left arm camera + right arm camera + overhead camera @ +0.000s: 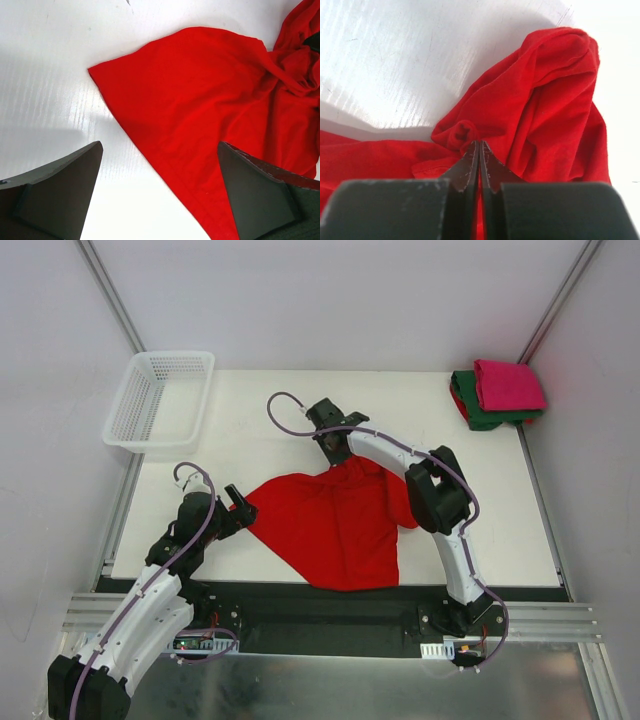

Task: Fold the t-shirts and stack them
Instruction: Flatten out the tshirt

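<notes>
While the left tool gapes wide, the right tool pinches the bunched red t-shirt.

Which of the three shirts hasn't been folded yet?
The red t-shirt, lying crumpled on the table. The pink t-shirt and green t-shirt are folded and stacked, pink on top, at its far right corner.

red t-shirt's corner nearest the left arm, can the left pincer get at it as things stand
Probably yes: the left pincer is open right by that corner of the red t-shirt, with bare table around and nothing in the way.
</notes>
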Motion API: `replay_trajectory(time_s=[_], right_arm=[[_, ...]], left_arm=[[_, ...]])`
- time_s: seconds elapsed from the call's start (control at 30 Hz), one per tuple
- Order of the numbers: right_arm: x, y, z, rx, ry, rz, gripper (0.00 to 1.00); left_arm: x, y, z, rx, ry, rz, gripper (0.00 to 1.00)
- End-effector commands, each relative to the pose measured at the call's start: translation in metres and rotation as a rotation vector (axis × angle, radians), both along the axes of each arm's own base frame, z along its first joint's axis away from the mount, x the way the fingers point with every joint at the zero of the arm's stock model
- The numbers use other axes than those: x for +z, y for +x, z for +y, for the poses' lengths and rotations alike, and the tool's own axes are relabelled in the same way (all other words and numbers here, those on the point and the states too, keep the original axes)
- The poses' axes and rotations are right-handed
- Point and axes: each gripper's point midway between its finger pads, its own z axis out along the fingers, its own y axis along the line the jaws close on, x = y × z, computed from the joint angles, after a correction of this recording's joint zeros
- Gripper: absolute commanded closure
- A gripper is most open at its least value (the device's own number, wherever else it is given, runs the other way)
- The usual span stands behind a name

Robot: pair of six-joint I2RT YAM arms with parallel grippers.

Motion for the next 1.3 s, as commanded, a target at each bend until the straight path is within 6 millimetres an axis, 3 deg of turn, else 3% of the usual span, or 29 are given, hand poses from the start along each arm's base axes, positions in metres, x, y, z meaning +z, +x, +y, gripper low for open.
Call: replay_trajectory(time_s=[0.0,0.63,0.83,1.03,1.17,1.27], right_arm=[[0.008,-0.001,-0.005,-0.015,0.012,-0.014,0.99],[0.081,-0.01,-0.022,-0.024,0.059,-0.142,0.99],[0.084,-0.016,-0.019,-0.012,0.091,-0.126,0.99],[0.072,-0.044,0.008,0.126,0.193,-0.005,0.99],[0.065,-0.079,0.028,0.258,0.235,0.085,0.99],[0.062,-0.099,0.032,0.307,0.23,0.119,0.99]], left_arm=[[-0.002,-0.001,0.001,-0.01,0.017,-0.003,0.01],[0.0,0.0,0.0,-0.009,0.01,-0.003,0.01],[0.001,0.0,-0.001,-0.012,0.009,-0.004,0.01],[0.0,0.0,0.0,-0.013,0.012,-0.006,0.01],[0.0,0.0,0.0,-0.012,0.014,-0.006,0.01],[-0.002,0.0,0.001,-0.011,0.016,-0.003,0.01]])
